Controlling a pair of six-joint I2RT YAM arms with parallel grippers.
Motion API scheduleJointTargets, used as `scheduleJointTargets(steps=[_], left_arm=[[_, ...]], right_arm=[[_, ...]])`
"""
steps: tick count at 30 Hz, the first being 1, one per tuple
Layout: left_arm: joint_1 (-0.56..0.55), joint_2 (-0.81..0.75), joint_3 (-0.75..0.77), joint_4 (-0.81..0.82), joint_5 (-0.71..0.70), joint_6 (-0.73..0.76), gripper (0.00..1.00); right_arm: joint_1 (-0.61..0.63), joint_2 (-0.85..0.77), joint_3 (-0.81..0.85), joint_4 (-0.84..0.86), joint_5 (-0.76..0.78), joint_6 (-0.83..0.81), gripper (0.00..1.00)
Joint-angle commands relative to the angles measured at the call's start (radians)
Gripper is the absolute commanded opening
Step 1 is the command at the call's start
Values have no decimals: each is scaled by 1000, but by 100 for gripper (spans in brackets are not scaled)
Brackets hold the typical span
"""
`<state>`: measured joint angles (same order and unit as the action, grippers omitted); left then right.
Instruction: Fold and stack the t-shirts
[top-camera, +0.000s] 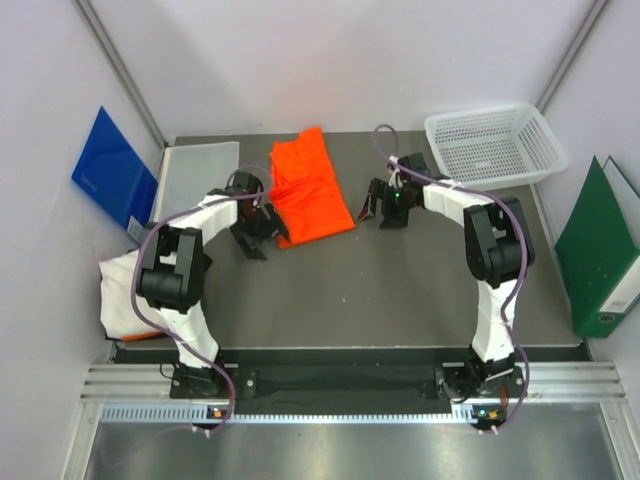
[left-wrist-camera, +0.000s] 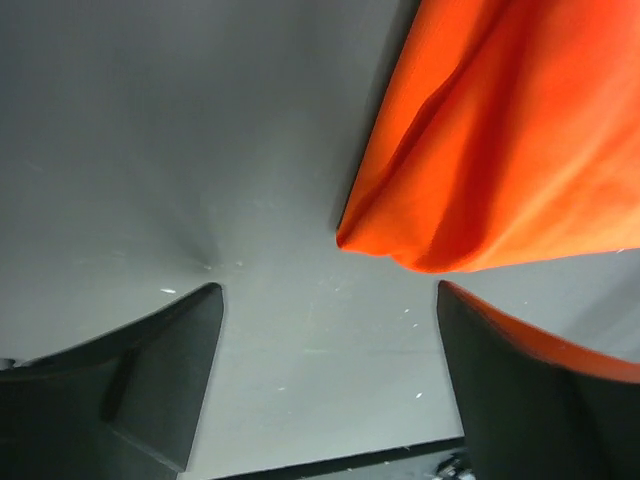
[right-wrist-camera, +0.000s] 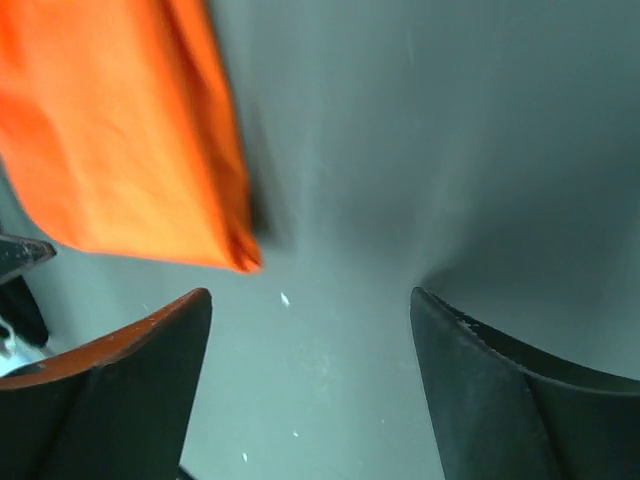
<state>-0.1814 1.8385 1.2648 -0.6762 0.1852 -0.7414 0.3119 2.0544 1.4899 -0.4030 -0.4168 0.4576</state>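
Grey table (top-camera: 400, 290): orange t-shirt (top-camera: 312, 190) lies folded in a longish pad at back-centre, betw the two arms. Next, white t-shirt (top-camera: 118, 292) sits folded at table's left edge beside left arm's elbow, well apart from the orange one, looks already stacked. left gripper (top-camera: 252, 236) is low, just beside orange shirt's near-left corner, jaws wide, nothing betw them. right gripper (top-camera: 386, 204) is just off the shirt's right edge, also wide and empty. Judgement: both shirts light, limp, will sag and drape when lifted, may slip from a shallow pinch. Best take orange one w/ both grippers at its two near corners, pinching through all layers.
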Motion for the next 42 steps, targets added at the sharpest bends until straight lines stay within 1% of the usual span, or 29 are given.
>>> scheduleJointTargets(steps=[1,3,7,9,10,12,13,15,16,17,18,19,21,23,27,31,37,42], left_arm=[[-20,-70,-87,168,43,-64,79],[-27,-74,-120,196,40,-91,74],[-40,-59,-128,227,10,-115,73],[-43,-41,-119,237,2,-119,73],[-43,-33,-114,237,-6,-119,70],[-44,-13,-96,244,-7,-125,66],[-44,-5,-90,247,-9,-125,62],[-44,25,-62,239,-12,-124,42],[-44,36,-52,234,-12,-122,34],[-44,45,-32,230,-12,-119,16],[-44,57,-22,213,-15,-119,6],[-44,62,-7,204,-15,-119,0],[-44,56,-4,188,-26,-119,0],[-44,42,-16,187,-26,-119,0],[-46,-13,-45,168,-23,-113,0],[-59,-76,-117,159,2,-108,0],[-95,-227,-222,110,29,-105,0],[-141,-334,-272,29,39,-108,0]], right_arm=[[12,-11,-109,160,-103,75,78],[12,-4,-126,191,-111,78,77],[21,44,-85,191,-112,73,76],[24,70,-42,188,-125,82,72],[29,100,-22,181,-141,96,68],[36,139,29,158,-157,110,66],[45,148,42,150,-160,116,61],[55,176,87,104,-160,122,57],[58,185,101,78,-165,128,47],[59,196,124,28,-168,131,41],[59,207,125,18,-183,142,32],[59,208,122,13,-204,160,15],[59,199,104,-11,-220,176,0],[59,182,69,-19,-228,174,0],[59,95,-9,-19,-214,162,0],[61,38,-107,-14,-221,144,0],[73,-68,-233,-14,-235,122,0],[92,-203,-336,-22,-247,135,0]])
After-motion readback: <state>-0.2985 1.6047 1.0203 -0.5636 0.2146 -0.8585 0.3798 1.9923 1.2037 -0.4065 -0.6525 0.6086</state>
